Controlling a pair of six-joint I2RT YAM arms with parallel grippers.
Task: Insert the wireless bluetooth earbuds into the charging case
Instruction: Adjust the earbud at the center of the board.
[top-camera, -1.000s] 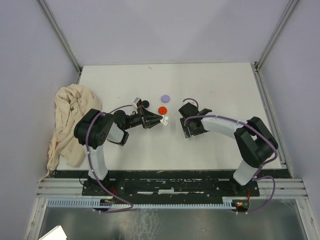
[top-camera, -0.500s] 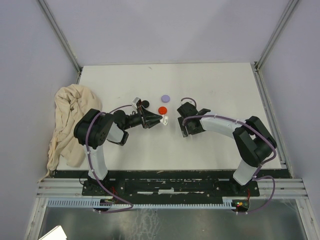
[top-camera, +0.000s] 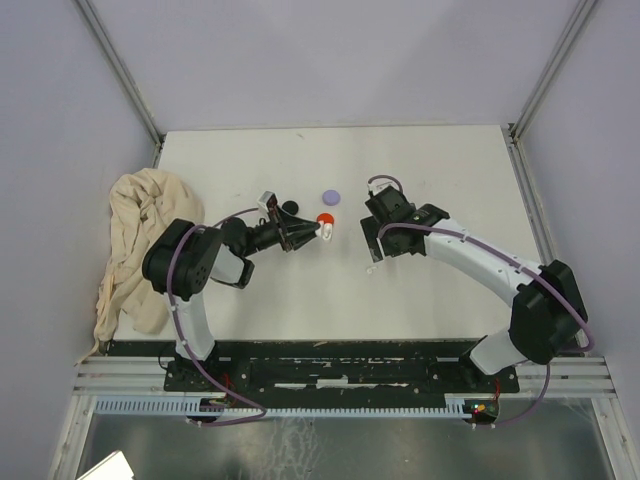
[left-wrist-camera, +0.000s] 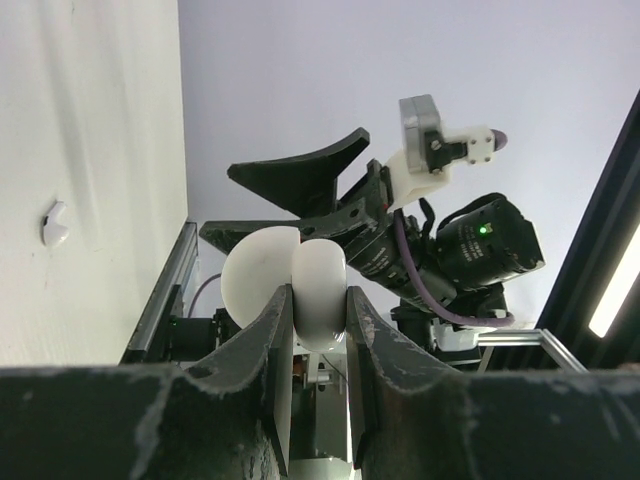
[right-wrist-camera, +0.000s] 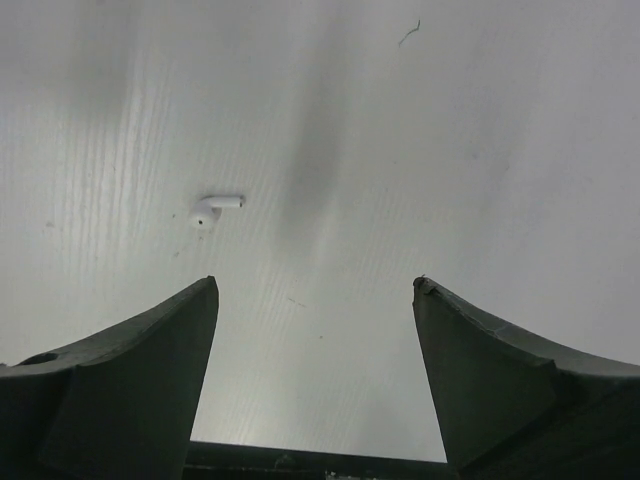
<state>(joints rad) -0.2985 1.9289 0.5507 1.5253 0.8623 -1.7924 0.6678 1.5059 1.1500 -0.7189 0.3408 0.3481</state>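
Note:
My left gripper (top-camera: 316, 231) (left-wrist-camera: 318, 302) is shut on a white charging case (top-camera: 326, 229) (left-wrist-camera: 320, 285), which looks hinged open, and holds it well above the table beside a red disc (top-camera: 323, 219). A white earbud (right-wrist-camera: 215, 208) (left-wrist-camera: 55, 224) lies alone on the white table, ahead and to the left of my right gripper (right-wrist-camera: 315, 290). That gripper (top-camera: 376, 248) is open and empty above the table, to the right of the case. The earbud shows as a small white speck (top-camera: 372, 265) in the top view. No other earbuds show.
A lilac disc (top-camera: 331, 197) and a black disc (top-camera: 289, 208) lie just behind the case. A crumpled beige cloth (top-camera: 140, 240) covers the table's left edge. Grey walls enclose the white table (top-camera: 450, 170).
My right arm has risen, and its open gripper now stands over a white earbud lying on the table. My left gripper has carried the case slightly farther, next to the red disc.

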